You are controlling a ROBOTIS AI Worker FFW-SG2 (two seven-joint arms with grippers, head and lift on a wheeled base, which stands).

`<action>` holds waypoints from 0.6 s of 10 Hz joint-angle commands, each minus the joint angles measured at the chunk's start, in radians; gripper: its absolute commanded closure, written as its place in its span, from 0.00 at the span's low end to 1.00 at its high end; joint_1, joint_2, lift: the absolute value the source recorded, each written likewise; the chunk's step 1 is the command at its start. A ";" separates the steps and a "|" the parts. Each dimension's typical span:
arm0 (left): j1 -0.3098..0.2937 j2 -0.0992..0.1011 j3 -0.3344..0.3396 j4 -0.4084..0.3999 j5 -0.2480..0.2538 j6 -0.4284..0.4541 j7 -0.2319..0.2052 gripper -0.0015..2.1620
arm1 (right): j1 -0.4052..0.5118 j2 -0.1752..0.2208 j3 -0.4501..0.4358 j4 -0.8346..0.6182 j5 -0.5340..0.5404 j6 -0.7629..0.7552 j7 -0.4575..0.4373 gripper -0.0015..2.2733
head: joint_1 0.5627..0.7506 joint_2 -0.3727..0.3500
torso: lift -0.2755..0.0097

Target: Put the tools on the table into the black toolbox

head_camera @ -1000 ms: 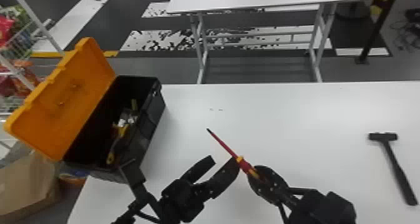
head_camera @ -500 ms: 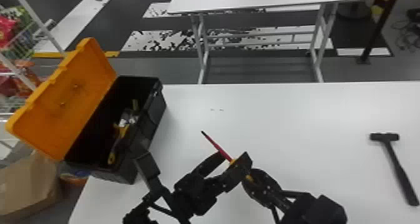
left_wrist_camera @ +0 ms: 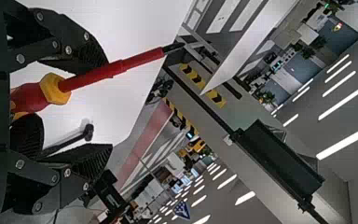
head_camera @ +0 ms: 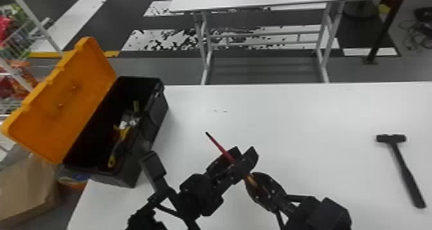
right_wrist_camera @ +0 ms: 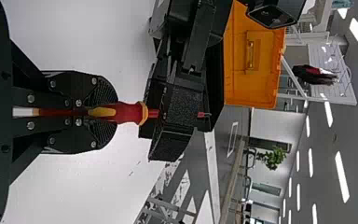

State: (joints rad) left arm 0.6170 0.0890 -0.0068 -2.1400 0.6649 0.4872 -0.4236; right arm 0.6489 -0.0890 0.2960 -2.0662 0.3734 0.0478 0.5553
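Apparently, a handover was in hand above the bench point(head_camera: 289, 117): the screwdriver point(right_wrist_camera: 128, 113) was clenched in the jaws of the right gripper point(right_wrist_camera: 116, 112) and flanked by the parted jaws of the left gripper point(left_wrist_camera: 108, 103), to be closed next

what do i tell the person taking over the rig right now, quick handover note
Right gripper: shut on the screwdriver, at its handle.
Left gripper: open, fingers on either side of the screwdriver's shaft.
Done: the black toolbox has its orange lid open and holds tools with yellow parts.
To do: screwdriver into the toolbox, then the hammer, lying on the table to the right.
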 commanded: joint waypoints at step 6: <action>-0.008 0.000 0.007 0.000 -0.064 -0.022 -0.041 0.99 | 0.008 0.002 -0.001 -0.003 -0.001 -0.002 -0.008 0.99 | 0.70 0.76 | 0.70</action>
State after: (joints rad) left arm 0.6095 0.0889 -0.0019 -2.1398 0.6048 0.4704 -0.4643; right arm 0.6541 -0.0874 0.2945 -2.0687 0.3727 0.0465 0.5480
